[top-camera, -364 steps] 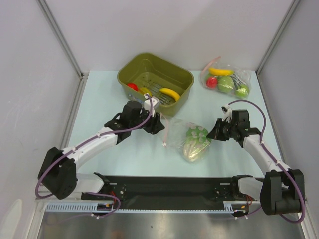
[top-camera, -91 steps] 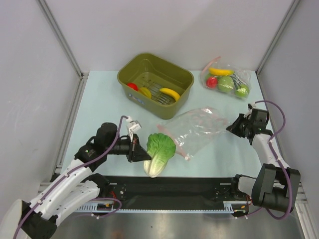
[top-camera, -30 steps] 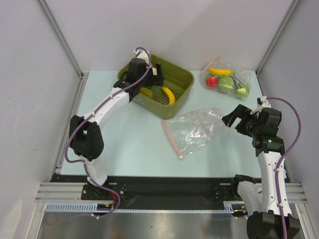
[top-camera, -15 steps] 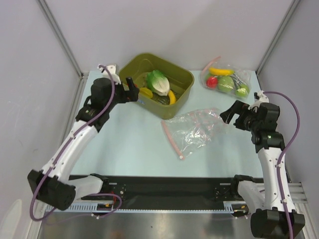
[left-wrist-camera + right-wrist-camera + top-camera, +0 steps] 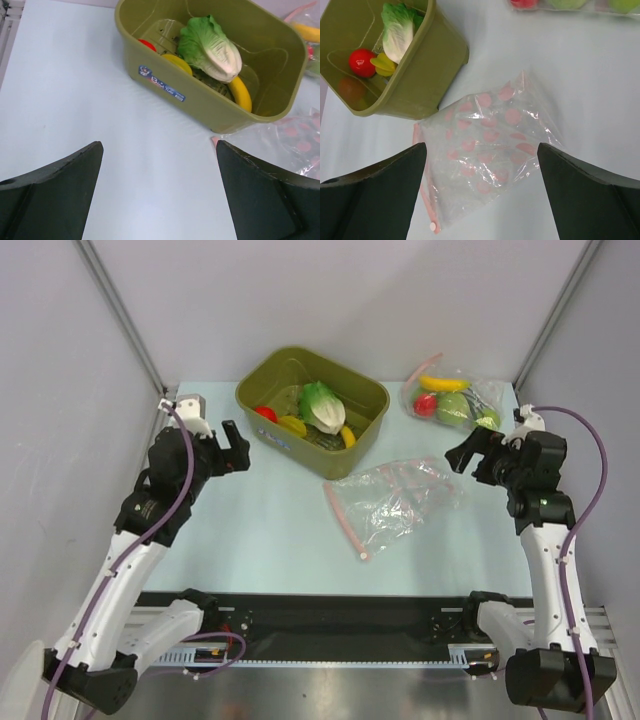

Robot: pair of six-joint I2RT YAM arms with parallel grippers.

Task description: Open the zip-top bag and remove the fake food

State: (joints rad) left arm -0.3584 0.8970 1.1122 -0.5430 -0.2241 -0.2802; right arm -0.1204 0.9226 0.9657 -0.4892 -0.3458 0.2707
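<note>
The zip-top bag (image 5: 395, 502) lies flat and empty on the table, its pink zip strip (image 5: 345, 520) toward the left; it lies in the middle of the right wrist view (image 5: 485, 155). The fake food lies in the olive bin (image 5: 375, 390): cabbage (image 5: 322, 405) (image 5: 212, 45), banana (image 5: 347, 436), red fruit (image 5: 265, 413) and a small yellow piece (image 5: 292, 424). My left gripper (image 5: 236, 447) (image 5: 159, 145) hangs open left of the bin, holding nothing. My right gripper (image 5: 462, 455) (image 5: 481, 146) stands open above the bag's right end, apart from it.
A second clear bag (image 5: 455, 400) with a banana, a red fruit and green fruits lies at the back right. Grey walls with metal posts close in the table on three sides. The bin's near wall (image 5: 200, 100) carries a blue label.
My left arm has drawn back from over the bin to its left side, leaving the cabbage inside the bin. The right gripper has shifted up and back; the bag lies still.
</note>
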